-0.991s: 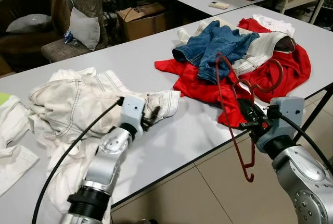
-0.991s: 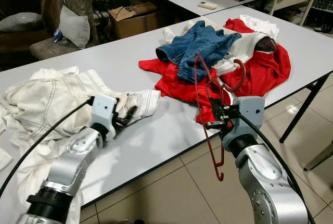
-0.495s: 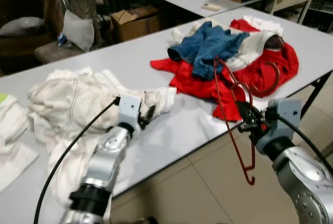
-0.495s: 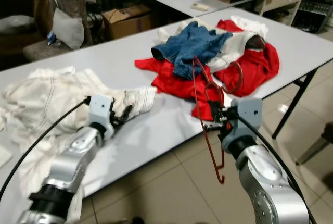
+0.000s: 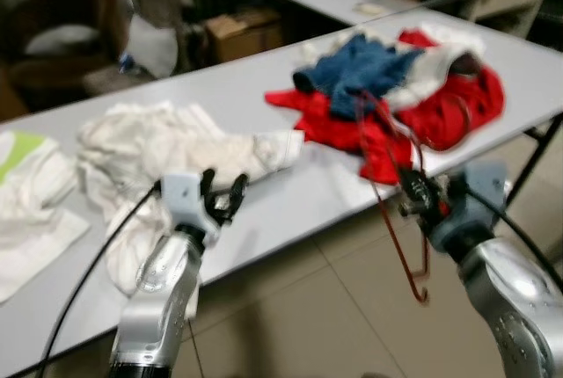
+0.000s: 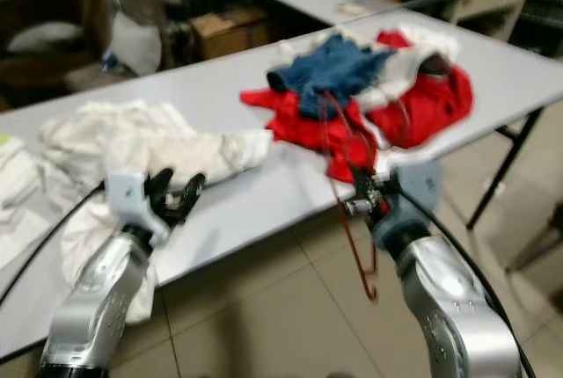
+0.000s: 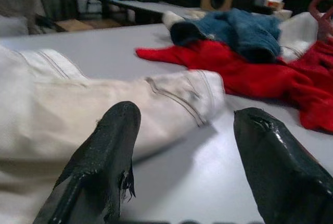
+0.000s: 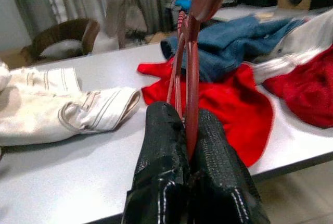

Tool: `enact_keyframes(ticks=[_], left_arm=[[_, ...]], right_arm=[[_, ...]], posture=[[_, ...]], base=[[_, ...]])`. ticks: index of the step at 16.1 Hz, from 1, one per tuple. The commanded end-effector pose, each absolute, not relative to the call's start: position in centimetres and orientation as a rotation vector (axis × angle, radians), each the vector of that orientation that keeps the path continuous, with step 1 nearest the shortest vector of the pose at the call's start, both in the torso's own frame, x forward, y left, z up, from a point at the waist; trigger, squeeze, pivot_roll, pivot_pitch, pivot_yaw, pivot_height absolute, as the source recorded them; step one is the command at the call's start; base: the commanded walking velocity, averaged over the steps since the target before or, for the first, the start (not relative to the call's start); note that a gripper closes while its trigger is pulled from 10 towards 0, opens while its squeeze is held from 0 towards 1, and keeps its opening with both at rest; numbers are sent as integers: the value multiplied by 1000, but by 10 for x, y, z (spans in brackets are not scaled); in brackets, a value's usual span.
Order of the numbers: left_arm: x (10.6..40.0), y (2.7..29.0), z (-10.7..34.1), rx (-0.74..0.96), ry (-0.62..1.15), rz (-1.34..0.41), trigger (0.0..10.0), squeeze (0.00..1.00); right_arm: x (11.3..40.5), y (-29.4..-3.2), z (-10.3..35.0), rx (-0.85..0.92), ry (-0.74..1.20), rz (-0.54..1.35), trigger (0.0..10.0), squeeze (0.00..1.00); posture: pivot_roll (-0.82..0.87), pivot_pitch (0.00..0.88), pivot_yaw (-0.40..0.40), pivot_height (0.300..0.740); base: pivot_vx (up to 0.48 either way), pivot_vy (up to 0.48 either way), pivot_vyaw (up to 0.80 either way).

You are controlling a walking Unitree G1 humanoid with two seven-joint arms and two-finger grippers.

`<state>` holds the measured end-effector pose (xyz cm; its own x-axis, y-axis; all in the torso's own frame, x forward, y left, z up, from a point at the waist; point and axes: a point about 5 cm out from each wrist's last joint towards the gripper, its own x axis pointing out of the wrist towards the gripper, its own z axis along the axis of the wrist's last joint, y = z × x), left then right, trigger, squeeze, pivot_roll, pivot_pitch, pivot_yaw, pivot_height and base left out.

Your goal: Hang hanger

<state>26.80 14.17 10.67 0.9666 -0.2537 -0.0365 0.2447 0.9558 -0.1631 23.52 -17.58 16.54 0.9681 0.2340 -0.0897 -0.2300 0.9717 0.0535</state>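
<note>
Right claw (image 6: 362, 204) clamps the red hanger (image 6: 350, 186) off the table (image 6: 264, 198) edge; left claw (image 6: 176, 193) spread

One red hanger (image 5: 387, 158), two pincers, and perhaps five blurred garments.

The hanger (image 5: 394, 186) is dark red. The table (image 5: 308, 193) is pale grey. On it lie cream trousers (image 5: 167, 145) with darker stitched seams, blue denim jeans (image 5: 365, 66), and a bright red garment (image 5: 457, 105). A white cloth (image 5: 26, 193) has a light green patch. Both grippers' fingers (image 7: 104, 161) are black, the arms silver. The floor tiles (image 5: 308, 325) are beige.
</note>
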Motion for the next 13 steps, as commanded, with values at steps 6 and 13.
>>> enact_keyframes(ticks=[6, 13], left_arm=[[266, 135, 119, -133, 17, -255, 10000, 0], [269, 128, 123, -141, 9, -257, 10000, 0]], right_arm=[[239, -169, 162, -26, 87, 279, 10000, 0], [241, -172, 162, -63, 75, 267, 10000, 0]], posture=[[-156, 0, 76, 740], [-159, 0, 79, 740]], base=[[0, 0, 0], [0, -418, 229]])
